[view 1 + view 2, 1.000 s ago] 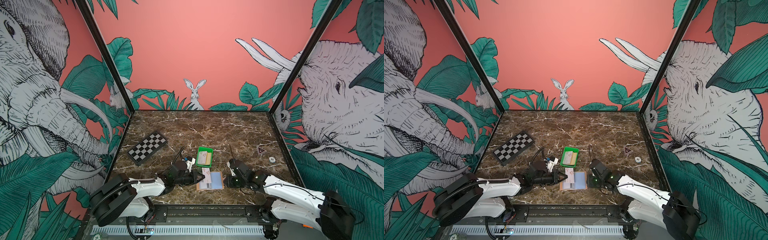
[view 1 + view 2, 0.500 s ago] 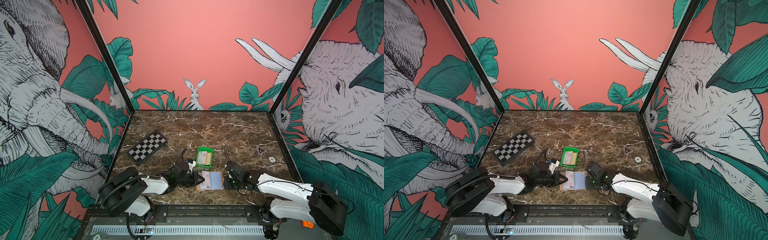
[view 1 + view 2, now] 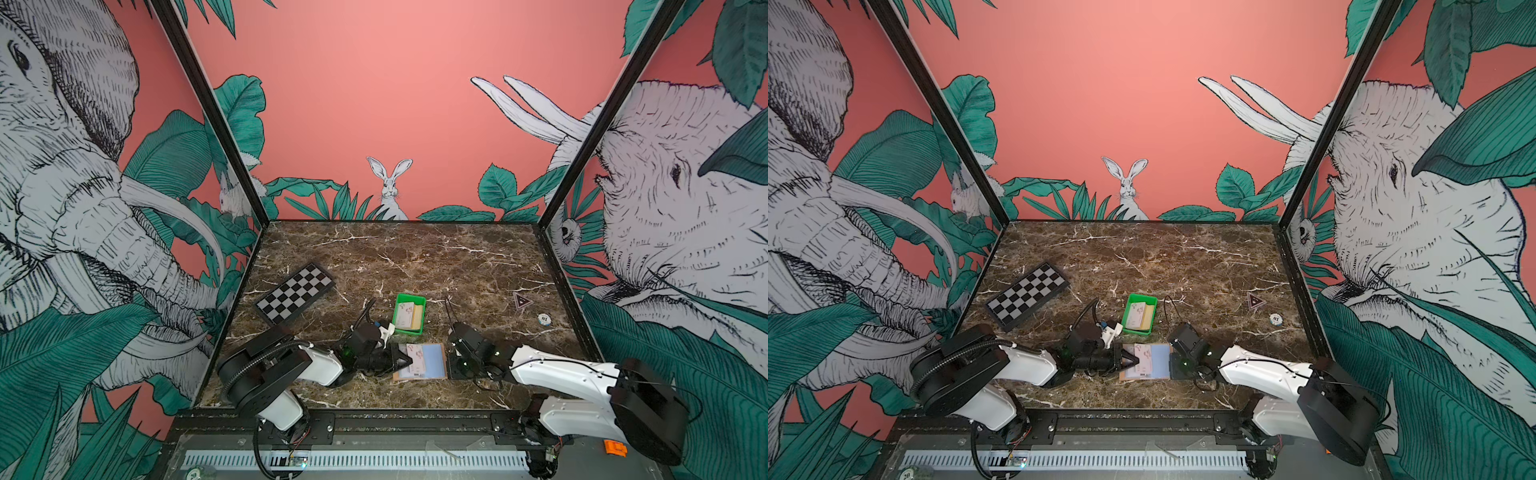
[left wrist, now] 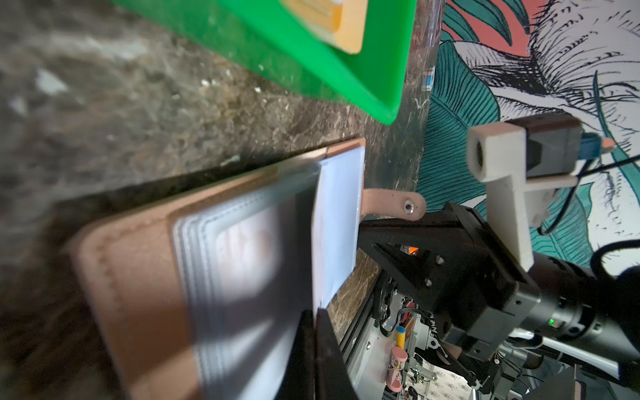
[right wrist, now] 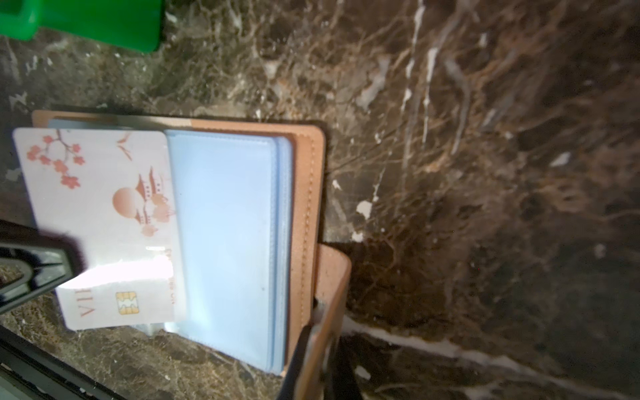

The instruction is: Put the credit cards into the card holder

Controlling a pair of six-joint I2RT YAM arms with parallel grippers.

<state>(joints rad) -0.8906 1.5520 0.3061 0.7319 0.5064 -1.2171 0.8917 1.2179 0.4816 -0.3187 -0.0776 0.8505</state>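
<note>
One white card (image 5: 100, 221) was held clamped in the left gripper (image 3: 1128, 358), partly slid into a sleeve of the card holder (image 3: 432, 360), open near the bench's front edge. The holder's tab (image 5: 329, 298) was pinched by the right gripper (image 5: 317, 363). Remaining cards (image 3: 409, 316) were left in the green tray (image 3: 420, 300); the task was judged early.

Coral jungle-mural walls (image 3: 374, 83), brown marble tabletop (image 3: 415, 257)

Green tray (image 3: 409, 312) crowds card holder (image 3: 419, 361) — far table (image 3: 415, 253) open.

Tan card holder (image 5: 308, 194) with pale blue sleeves; white card (image 5: 100, 207) printed with pink blossoms; green tray (image 3: 409, 313).
</note>
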